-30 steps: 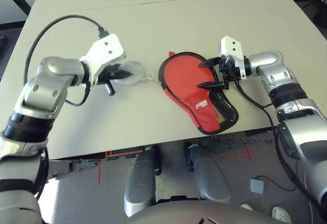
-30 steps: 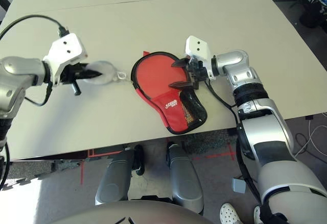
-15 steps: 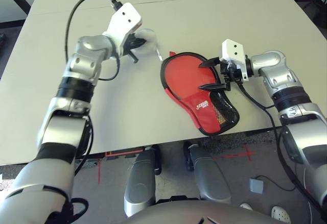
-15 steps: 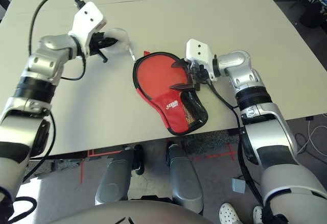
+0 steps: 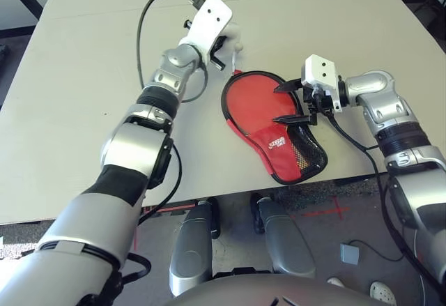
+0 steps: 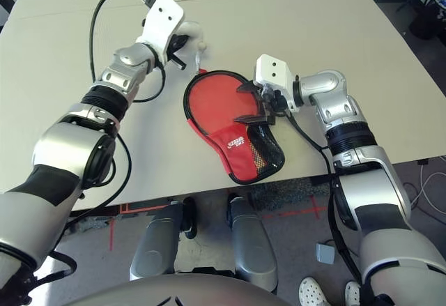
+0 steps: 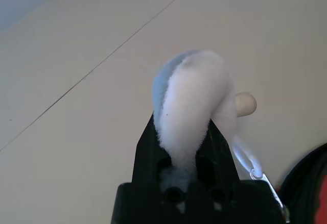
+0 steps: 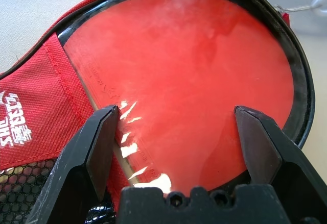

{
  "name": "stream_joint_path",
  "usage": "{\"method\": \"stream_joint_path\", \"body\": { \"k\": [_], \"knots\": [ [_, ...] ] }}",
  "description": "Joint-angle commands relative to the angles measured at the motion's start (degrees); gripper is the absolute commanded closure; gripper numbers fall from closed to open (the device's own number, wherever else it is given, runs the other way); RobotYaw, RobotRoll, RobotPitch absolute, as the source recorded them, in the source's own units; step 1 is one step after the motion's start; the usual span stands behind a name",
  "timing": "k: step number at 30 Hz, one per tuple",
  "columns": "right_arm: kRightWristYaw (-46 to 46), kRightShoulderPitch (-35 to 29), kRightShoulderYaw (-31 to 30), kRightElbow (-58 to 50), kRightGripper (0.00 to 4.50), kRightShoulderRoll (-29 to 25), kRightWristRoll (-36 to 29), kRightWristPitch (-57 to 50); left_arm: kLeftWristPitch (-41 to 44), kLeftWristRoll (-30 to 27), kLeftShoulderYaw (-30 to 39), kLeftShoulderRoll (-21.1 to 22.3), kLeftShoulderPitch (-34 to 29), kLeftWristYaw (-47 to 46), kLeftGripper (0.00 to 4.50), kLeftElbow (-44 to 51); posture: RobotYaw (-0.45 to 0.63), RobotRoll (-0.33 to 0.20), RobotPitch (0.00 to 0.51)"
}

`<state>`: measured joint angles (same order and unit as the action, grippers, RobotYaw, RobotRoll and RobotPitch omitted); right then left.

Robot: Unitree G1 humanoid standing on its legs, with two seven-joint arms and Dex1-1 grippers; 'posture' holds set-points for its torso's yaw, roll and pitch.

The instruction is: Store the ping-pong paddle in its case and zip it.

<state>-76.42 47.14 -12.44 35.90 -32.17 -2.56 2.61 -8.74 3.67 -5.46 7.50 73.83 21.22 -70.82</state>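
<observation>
On the tabletop [image 5: 83,76], far side: the left gripper [image 6: 187,40] has swung across from the robot's left over the last second and now sits just beyond the round end of the case [image 5: 275,128].
Left fingers: clamped on the white fuzzy ball [image 7: 193,101], which bulges out between them in the left wrist view.
Ball's tether: a thin clear cord with a small metal clip [image 7: 258,175] runs from the ball toward the case's black rim, so this looks like the zipper pull being drawn around the edge.
Right gripper [image 5: 290,104]: it has barely moved; it hovers over the middle of the case with its fingers [image 8: 99,137] wide apart, gripping nothing.
Paddle: the ping-pong paddle [image 8: 189,76] lies inside the case, its red face showing through the clear window of the round end, the handle hidden under the logo flap and mesh pocket.
Meaning for the task: storing looks done; zipping is in hand, and the sweep of the pull has carried it to the top of the round end.
Still open: the paddle face shows through clear plastic, so seeing it doesn't tell whether closure is finished.
</observation>
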Motion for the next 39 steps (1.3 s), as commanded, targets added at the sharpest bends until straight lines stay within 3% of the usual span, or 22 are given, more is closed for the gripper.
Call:
{"method": "stream_joint_path", "body": {
  "k": [1,9,18,26,29,34,39],
  "knots": [
    [-0.7,-4.8,-3.8,1.5,0.00,-0.3,3.5,-2.1,-2.2,-1.8,2.3,-2.1,2.6,2.1,3.28,0.7,-0.05,0.000,0.268],
    [0.1,-6.1,-3.7,-0.5,0.00,-0.7,3.0,-3.5,-2.2,-2.2,4.2,-3.2,2.3,7.0,0.12,1.7,-0.06,0.000,0.270],
    [1.0,-5.7,-3.9,0.6,0.00,0.1,3.2,-3.3,-2.0,-2.4,5.6,-1.3,1.6,9.9,0.06,3.1,-0.04,0.000,0.268],
    [1.4,-6.2,-3.8,0.2,0.00,0.4,3.0,-3.4,1.0,-2.9,5.8,6.2,0.5,15.5,0.06,8.9,-0.04,0.000,0.272],
    [1.6,-6.4,-3.7,0.0,0.00,0.4,2.9,-3.6,5.3,-3.6,4.8,10.2,-3.1,21.4,0.06,16.5,-0.05,0.000,0.274],
    [1.9,-6.8,-3.6,0.0,0.00,0.4,2.9,-3.6,18.1,-7.3,2.6,17.0,-15.4,32.1,0.06,39.6,-0.04,0.000,0.280],
    [2.1,-6.6,-3.3,0.3,0.00,0.4,3.0,-3.8,30.0,-10.2,-0.1,19.8,-28.0,35.3,0.06,59.2,-0.02,0.000,0.278]
  ]
}}
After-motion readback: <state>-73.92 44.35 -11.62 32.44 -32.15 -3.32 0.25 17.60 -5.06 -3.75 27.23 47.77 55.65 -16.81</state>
